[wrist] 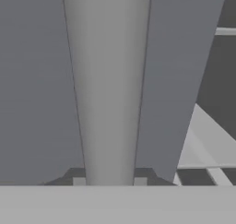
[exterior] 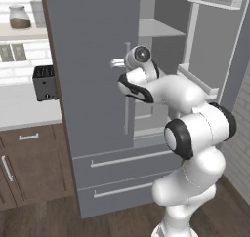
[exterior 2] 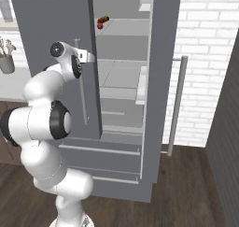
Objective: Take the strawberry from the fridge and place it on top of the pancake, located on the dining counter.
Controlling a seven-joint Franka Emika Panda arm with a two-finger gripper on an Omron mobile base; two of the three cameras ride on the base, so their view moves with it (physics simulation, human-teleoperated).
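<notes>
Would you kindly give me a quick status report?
Gripper at left door handle, jaw state unclear. Right fridge door open. Strawberry on upper shelf.

The gripper [exterior: 116, 64] sits tight against the fridge [exterior: 93, 85] door handle [wrist: 108, 89] — its fingers are hidden. The strawberry [exterior 2: 100, 22] looks tiny — partly behind the door.

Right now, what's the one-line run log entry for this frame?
phase: opening fridge | gripper: at left door handle, jaws unclear | right door: open | strawberry: on upper shelf, untouched
</notes>
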